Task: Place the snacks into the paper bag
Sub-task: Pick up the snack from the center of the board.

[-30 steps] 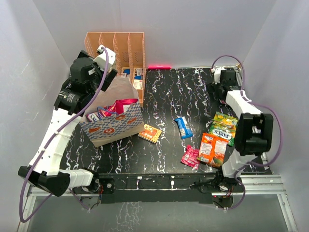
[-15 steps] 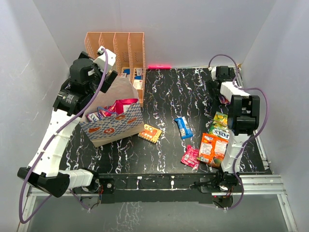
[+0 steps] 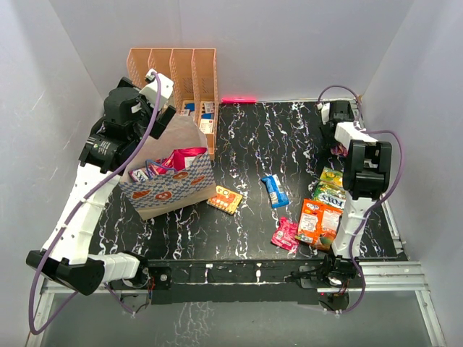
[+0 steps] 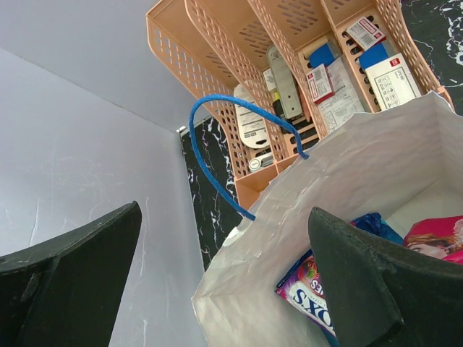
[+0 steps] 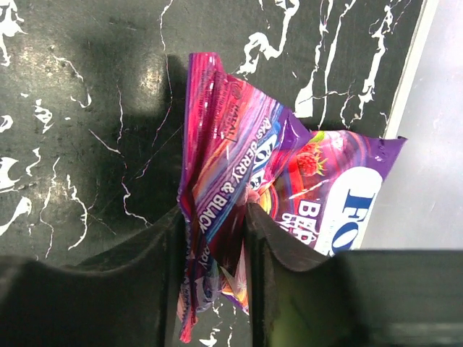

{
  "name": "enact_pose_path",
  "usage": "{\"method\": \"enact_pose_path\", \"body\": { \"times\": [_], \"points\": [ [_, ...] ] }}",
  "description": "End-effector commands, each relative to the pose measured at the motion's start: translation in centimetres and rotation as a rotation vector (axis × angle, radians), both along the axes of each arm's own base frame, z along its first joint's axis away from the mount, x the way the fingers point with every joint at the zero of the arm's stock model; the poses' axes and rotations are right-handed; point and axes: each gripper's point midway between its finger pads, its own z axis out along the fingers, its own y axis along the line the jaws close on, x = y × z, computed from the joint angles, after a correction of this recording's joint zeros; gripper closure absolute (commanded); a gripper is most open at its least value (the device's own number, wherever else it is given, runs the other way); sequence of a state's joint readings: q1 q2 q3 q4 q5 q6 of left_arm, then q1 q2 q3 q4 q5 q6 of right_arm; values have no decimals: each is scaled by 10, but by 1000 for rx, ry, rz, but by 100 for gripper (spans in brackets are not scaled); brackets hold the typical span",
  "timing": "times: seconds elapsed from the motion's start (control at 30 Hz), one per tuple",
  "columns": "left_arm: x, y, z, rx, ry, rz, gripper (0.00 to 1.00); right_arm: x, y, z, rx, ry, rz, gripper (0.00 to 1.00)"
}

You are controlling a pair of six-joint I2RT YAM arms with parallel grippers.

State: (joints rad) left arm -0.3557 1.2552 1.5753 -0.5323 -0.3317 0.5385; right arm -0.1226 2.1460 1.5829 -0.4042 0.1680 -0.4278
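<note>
The right gripper (image 5: 213, 242) is closed on a purple packet (image 5: 239, 173), which is pinched at the far right edge of the table (image 3: 246, 137). The paper bag (image 3: 171, 184) stands at the far left with packets inside, and the left gripper (image 4: 224, 217) is spread wide above its mouth. A blue packet (image 3: 274, 190), a pink packet (image 3: 285, 234) and a green-yellow packet (image 3: 333, 186) are seen lying near right.

place: robot lab cell | cues: white walls (image 3: 289, 43), marbled table (image 3: 289, 144)
</note>
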Motion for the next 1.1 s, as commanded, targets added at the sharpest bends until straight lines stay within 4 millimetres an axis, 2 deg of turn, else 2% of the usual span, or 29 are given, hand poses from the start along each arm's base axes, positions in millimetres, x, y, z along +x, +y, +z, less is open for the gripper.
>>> {"method": "enact_pose_path", "body": {
  "times": [0.0,0.23,0.33,0.4,0.57,0.7,0.8,0.93,1.07],
  "points": [
    [-7,4,14,-24,-35,5,2,2,9,29,60,-45,15,68],
    [-6,4,20,-33,-48,7,2,-1,20,73,99,-114,52,85],
    [-7,4,23,-37,-54,5,2,-5,31,99,138,-158,87,92],
    [-7,3,25,-42,-59,1,2,-8,40,117,173,-190,121,92],
    [-6,-1,39,-80,-88,-10,2,-20,80,167,313,-261,273,92],
    [-7,-11,49,-127,-99,-49,1,-40,119,209,445,-308,424,92],
    [-9,-26,52,-164,-88,-132,2,-60,151,236,546,-334,560,92],
    [-23,-66,51,-221,-26,-355,2,-92,195,275,669,-385,761,91],
    [-54,-114,42,-283,79,-665,2,-132,239,312,753,-445,964,91]
  ]
}}
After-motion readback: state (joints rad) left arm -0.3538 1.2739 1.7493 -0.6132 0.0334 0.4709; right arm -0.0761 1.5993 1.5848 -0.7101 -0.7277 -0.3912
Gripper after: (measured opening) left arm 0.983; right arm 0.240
